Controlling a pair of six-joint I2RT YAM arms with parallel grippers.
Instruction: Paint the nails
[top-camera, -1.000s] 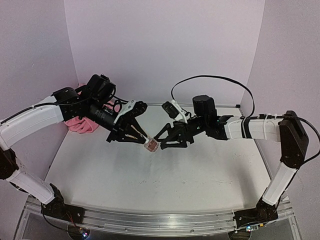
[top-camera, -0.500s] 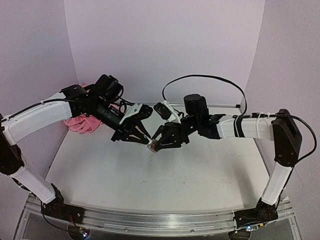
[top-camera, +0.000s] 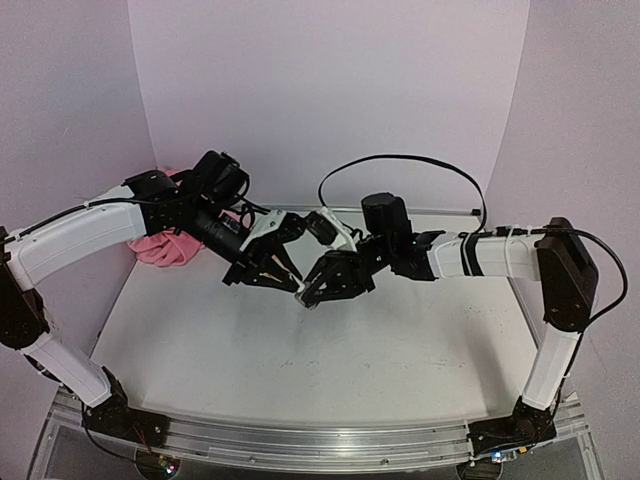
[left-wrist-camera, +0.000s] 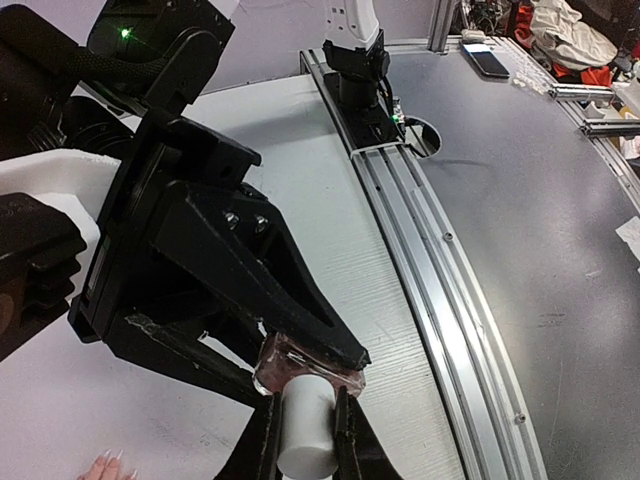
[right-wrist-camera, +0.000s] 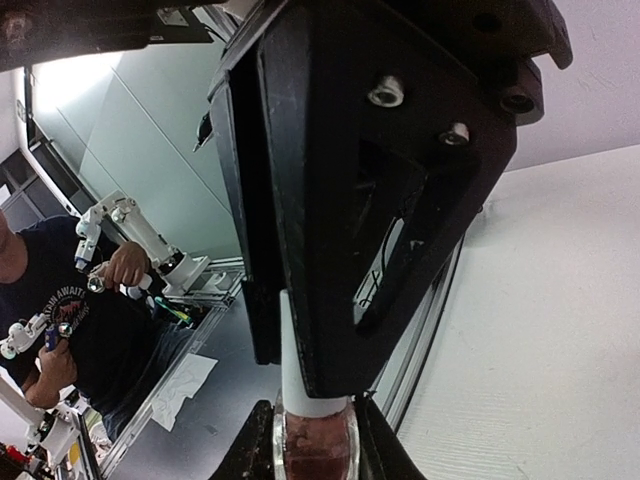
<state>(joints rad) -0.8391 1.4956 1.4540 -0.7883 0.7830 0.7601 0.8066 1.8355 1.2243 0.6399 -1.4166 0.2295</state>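
Note:
A small pinkish polish bottle (left-wrist-camera: 296, 364) with a white cap (left-wrist-camera: 305, 432) hangs in the air between both arms. My left gripper (left-wrist-camera: 305, 440) is shut on the cap. My right gripper (right-wrist-camera: 315, 445) is shut on the glass body (right-wrist-camera: 315, 455). In the top view the two grippers meet tip to tip, the left (top-camera: 294, 283) and the right (top-camera: 312, 296), above the table's middle. The mannequin hand's fingertips with pale nails (left-wrist-camera: 108, 463) peek in at the bottom left of the left wrist view. Its pink sleeve (top-camera: 162, 250) lies at the back left, partly behind my left arm.
The white table (top-camera: 300, 360) has lilac walls at the back and sides. An aluminium rail (top-camera: 300, 440) runs along its near edge. A black cable (top-camera: 400, 160) loops above the right arm.
My right gripper has moved left up to the bottle and closed on its glass body. The left gripper has kept hold of the cap and shifted slightly.

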